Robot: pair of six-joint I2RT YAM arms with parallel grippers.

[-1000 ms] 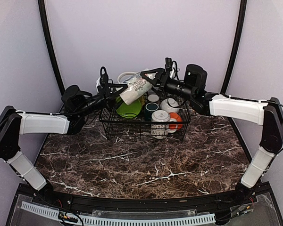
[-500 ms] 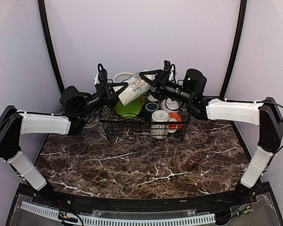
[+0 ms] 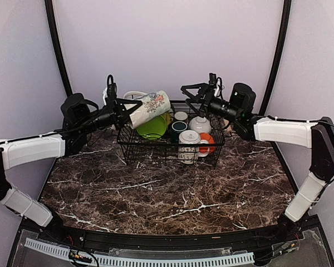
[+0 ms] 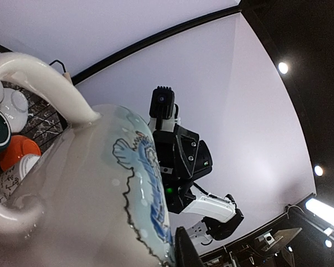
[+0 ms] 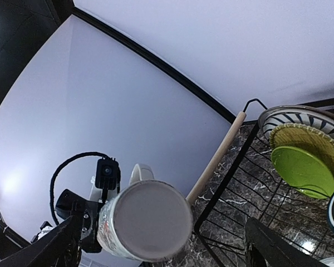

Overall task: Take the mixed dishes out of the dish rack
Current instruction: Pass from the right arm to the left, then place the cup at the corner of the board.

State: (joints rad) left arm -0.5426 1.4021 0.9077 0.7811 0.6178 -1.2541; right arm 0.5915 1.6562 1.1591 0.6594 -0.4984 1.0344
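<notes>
My left gripper [image 3: 132, 107] is shut on a pale patterned mug [image 3: 150, 104] and holds it tilted in the air over the left end of the dish rack [image 3: 156, 151]. In the left wrist view the mug [image 4: 89, 189] fills the lower left, with one finger [image 4: 186, 251] against its side. My right gripper [image 3: 203, 93] is open and empty above the rack's back right, apart from the mug. In the right wrist view the mug's base [image 5: 150, 219] faces me between my spread fingers [image 5: 275, 247]. The rack holds a lime-green plate [image 3: 152, 128], a dark green mug [image 3: 178, 128], a pale mug [image 3: 189, 142] and an orange bowl [image 3: 207, 142].
The rack's wooden handle [image 5: 217, 158] and black wire rim [image 5: 228, 194] lie below my right gripper, with a grey striped plate [image 5: 300, 114], yellow plate [image 5: 317, 142] and lime-green plate [image 5: 303, 169] standing inside. The dark marble table [image 3: 167, 194] extends in front of the rack.
Both grippers were at the mug before. My right gripper has let go and drawn back to the right. My left gripper has carried the mug slightly left.
</notes>
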